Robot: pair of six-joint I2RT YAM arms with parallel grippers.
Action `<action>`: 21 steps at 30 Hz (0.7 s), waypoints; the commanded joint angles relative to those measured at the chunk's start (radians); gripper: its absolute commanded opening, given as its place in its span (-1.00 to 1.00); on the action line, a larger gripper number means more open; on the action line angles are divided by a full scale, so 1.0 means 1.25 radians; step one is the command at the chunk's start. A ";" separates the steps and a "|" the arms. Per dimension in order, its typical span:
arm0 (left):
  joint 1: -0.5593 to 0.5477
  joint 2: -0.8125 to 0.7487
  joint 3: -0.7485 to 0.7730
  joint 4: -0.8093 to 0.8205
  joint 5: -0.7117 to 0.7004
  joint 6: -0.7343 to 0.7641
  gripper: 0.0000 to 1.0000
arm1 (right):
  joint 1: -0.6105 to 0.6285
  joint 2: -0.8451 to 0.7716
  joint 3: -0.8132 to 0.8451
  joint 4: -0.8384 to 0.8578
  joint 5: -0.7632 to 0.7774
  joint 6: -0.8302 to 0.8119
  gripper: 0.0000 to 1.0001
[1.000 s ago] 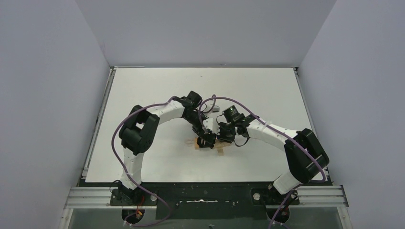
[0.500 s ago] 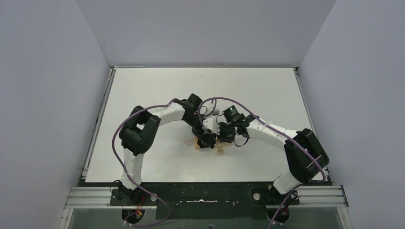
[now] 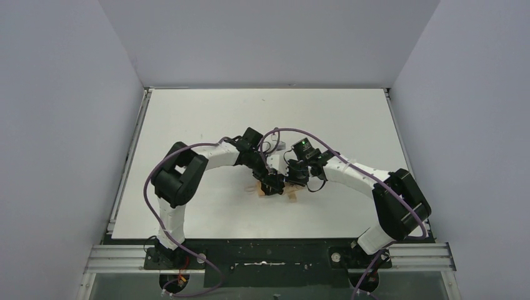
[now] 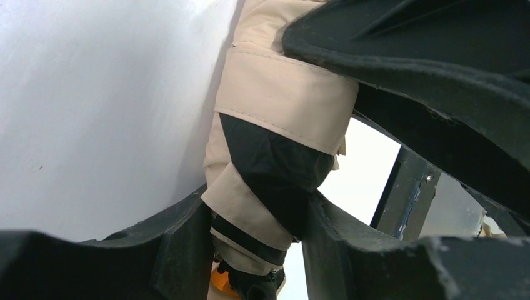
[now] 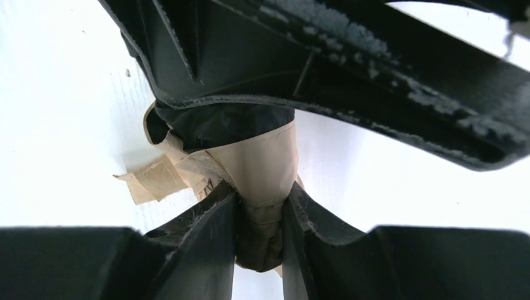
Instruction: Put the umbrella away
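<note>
The tan folding umbrella [image 3: 289, 194] lies on the white table near the middle front, mostly hidden under both grippers. In the left wrist view its tan fabric and black strap [image 4: 272, 162] fill the space between my fingers. My left gripper [image 3: 270, 185] is closing on the umbrella [image 4: 275, 106]. My right gripper [image 3: 289, 177] is shut on the bunched tan fabric of the umbrella [image 5: 262, 169] from the other side. The two grippers touch or nearly touch over it. A loose tan flap [image 5: 153, 178] sticks out to the left in the right wrist view.
The white table [image 3: 206, 112] is walled by grey panels left, right and back. A metal rail [image 3: 125, 169] runs along the left edge. Purple cables [image 3: 156, 187] loop over both arms.
The left arm's elbow and wrist have shifted slightly down and left. Both grippers stay on the umbrella at the same spot.
</note>
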 commanded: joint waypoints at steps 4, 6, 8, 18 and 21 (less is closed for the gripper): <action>-0.052 0.037 -0.067 0.055 -0.028 -0.043 -0.57 | -0.002 0.025 -0.024 0.015 0.066 0.008 -0.63; -0.055 0.032 -0.070 0.048 -0.042 -0.046 -0.78 | -0.002 0.024 -0.025 0.019 0.069 0.011 -0.60; -0.061 0.020 -0.071 0.034 -0.067 -0.047 -0.90 | -0.002 0.016 -0.024 0.021 0.068 0.014 -0.55; -0.093 -0.051 -0.111 0.022 -0.246 -0.095 -1.00 | -0.002 -0.126 0.008 -0.019 0.073 0.073 0.26; -0.101 -0.077 -0.127 0.024 -0.293 -0.107 -1.00 | -0.003 -0.231 -0.015 0.007 0.051 0.129 0.37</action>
